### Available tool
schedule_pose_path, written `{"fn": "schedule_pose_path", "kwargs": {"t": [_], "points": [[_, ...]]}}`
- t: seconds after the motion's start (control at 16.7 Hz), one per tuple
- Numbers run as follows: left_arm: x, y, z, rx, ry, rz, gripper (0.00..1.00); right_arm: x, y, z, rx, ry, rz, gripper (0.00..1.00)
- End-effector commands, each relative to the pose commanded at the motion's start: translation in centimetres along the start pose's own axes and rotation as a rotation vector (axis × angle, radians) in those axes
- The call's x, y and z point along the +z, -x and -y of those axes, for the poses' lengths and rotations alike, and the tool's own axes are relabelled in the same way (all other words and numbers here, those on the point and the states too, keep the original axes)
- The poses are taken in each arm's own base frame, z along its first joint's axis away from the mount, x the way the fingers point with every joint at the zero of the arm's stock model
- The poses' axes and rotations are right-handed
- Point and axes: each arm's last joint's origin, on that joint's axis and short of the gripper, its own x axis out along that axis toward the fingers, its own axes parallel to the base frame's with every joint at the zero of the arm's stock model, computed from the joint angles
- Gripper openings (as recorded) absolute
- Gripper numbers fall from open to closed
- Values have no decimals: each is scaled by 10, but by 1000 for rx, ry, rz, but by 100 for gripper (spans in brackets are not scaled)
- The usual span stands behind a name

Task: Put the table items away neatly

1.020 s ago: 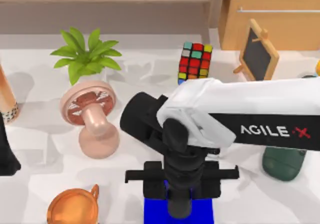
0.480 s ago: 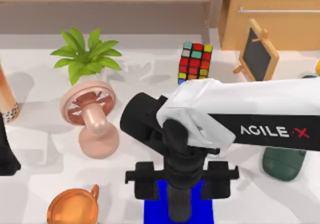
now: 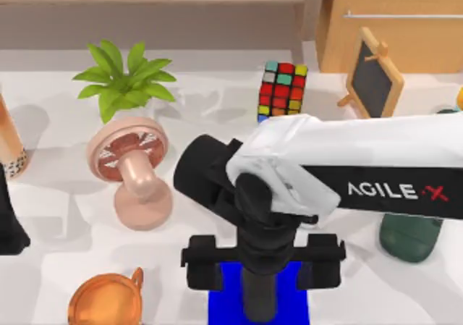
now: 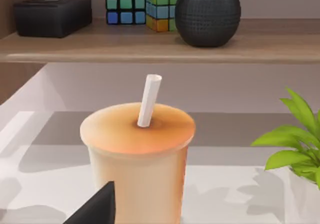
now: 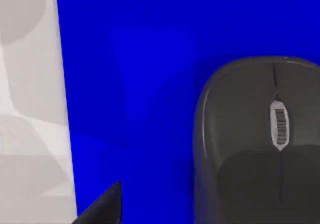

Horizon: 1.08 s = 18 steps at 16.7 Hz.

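Right gripper hangs over the blue mat at the table's near edge, jaws now spread wide vs. narrower a sec ago. The black mouse lies free on the mat, seen from the right wrist cam, so it looks just released and put away. Behind: pink fan, plant, puzzle cube. Left arm parked at table's far left by a straw cup; can't tell its jaws.

Overhead camera looks down on the table. Left wrist camera faces the back shelf level; right wrist camera hovers close above the blue mat.
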Motion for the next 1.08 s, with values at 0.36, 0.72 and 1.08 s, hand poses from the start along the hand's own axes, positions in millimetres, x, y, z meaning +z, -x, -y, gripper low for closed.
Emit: {"fn": "schedule_pose_path", "kwargs": {"t": [0.36,0.72,1.08], "points": [[0,0,0,0,0,0,100,32,21,5,20,-42,21,100],[0,0,0,0,0,0,100,97,41,24,21,-114,28,100],[0,0,0,0,0,0,100,155,43,54,5,-216,3,100]]}}
